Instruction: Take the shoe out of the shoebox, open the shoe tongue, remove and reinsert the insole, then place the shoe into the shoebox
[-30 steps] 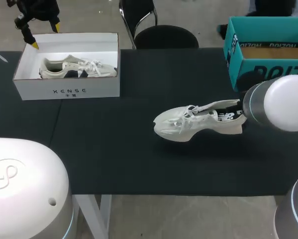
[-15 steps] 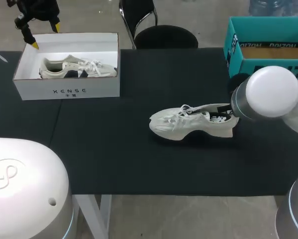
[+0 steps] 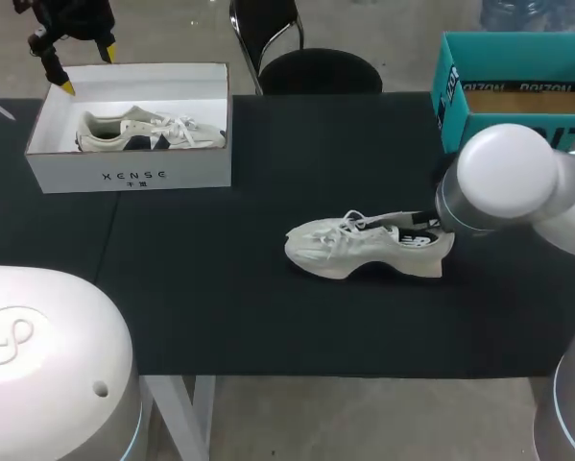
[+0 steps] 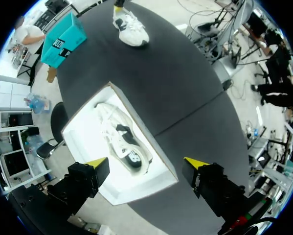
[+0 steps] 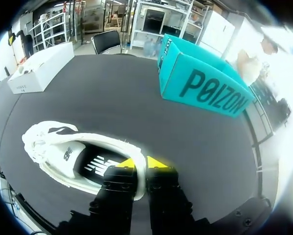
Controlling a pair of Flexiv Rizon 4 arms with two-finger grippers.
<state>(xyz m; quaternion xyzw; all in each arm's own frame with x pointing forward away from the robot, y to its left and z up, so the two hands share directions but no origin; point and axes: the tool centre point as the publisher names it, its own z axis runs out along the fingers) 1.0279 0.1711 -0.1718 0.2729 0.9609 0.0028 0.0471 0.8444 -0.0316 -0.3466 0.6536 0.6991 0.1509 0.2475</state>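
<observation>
Fingertips of my right gripper stand close together and pinch the rear collar of the shoe, one tip inside the opening and one outside, so the grip is closed on the heel edge. The rest of the fingers is dark and hard to make out. Ahead of the tips the shoe stretches away, toe farthest from me. Its opening shows a dark lining with white print, and I cannot tell how far the tongue is folded back.

In the head view this gripper is hidden behind the rounded white joint of my right arm, at the right of the frame, which also covers the top edge of the shoe's heel. The shoe sits sole-down on the black table, right of centre, toe toward the left.

A teal box sits at the upper right, cut off by the frame's edge, its inside mostly out of sight.

My left gripper hangs with its fingers wide apart, holding nothing, above the end of the white shoebox. That shoebox is at the head view's upper left, with a second shoe lying on its side in it.
</observation>
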